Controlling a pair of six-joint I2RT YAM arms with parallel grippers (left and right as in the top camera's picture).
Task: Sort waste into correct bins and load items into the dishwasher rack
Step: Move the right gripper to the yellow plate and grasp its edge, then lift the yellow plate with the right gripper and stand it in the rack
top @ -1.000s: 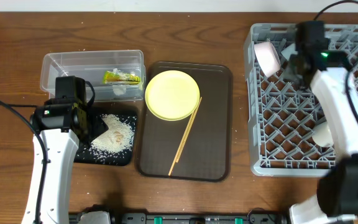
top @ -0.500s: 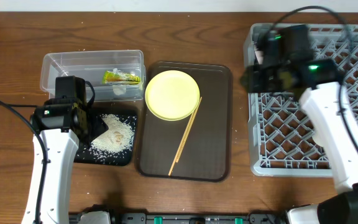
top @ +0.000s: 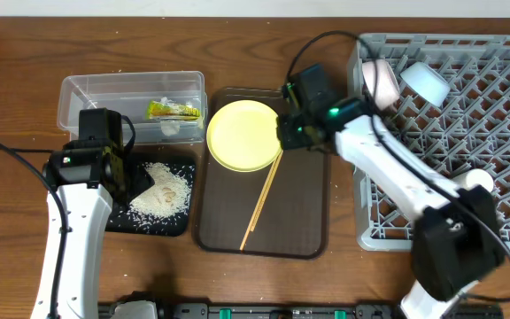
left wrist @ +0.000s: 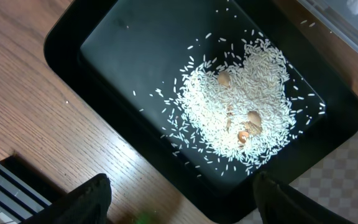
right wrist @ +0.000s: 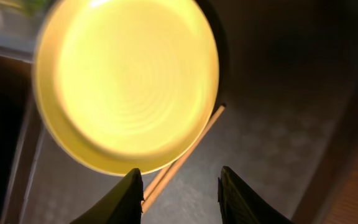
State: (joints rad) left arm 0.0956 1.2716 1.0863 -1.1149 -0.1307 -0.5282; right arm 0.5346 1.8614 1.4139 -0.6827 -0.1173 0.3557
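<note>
Right wrist view: I log the right gripper (right wrist: 180, 186) spread, empty, over plate (right wrist: 129, 81) rim and chopsticks (right wrist: 185, 155); overhead hides this gap. Left gripper (left wrist: 182, 190) wide above rice (left wrist: 241, 118).

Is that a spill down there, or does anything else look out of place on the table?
No real spill: the rice lies heaped inside the black tray, with stray grains scattered around the heap. The chopsticks lie slanted on the brown tray, their top end against the rim of the yellow plate. Nothing looks broken.
</note>
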